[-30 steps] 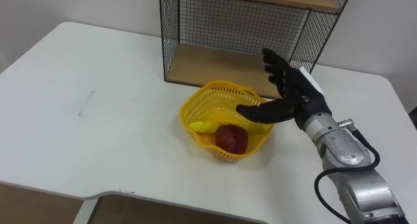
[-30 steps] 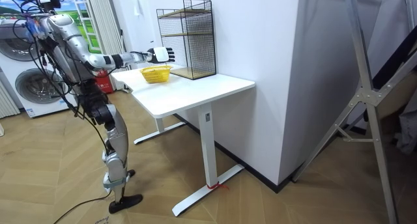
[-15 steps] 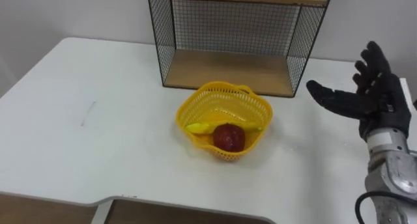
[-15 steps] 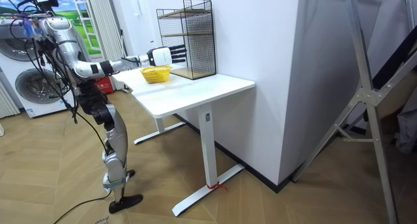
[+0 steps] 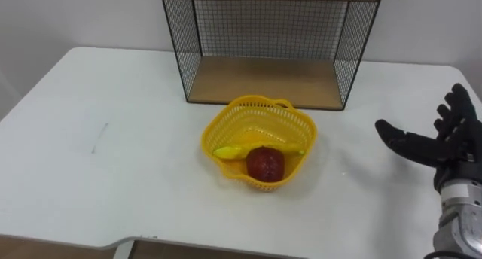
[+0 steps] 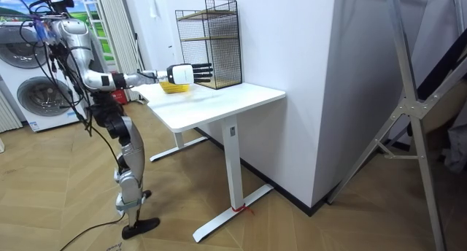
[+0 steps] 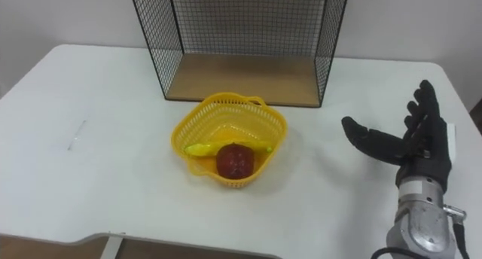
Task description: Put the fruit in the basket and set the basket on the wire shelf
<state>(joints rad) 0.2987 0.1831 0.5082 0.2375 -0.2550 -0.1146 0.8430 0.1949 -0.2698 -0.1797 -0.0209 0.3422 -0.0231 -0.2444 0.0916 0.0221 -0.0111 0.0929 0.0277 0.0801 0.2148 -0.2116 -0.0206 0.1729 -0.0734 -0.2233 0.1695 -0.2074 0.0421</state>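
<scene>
One table (image 5: 90,93), four things on it
One basket (image 5: 301,127) holding one red apple (image 5: 265,163) and one yellow fruit (image 5: 230,150); one wire shelf (image 5: 267,78) on the far side

Both eye views look closely down on table (image 5: 113,101) and wire shelf (image 5: 263,82), which the distant room view shares, apparently side-on.

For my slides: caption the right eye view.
Open right hand hovers right of a yellow basket holding a red fruit and a banana, before the wire shelf.

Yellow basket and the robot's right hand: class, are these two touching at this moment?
Apart. The left eye view shows a stretch of bare white table between the basket and the open right hand.
</scene>
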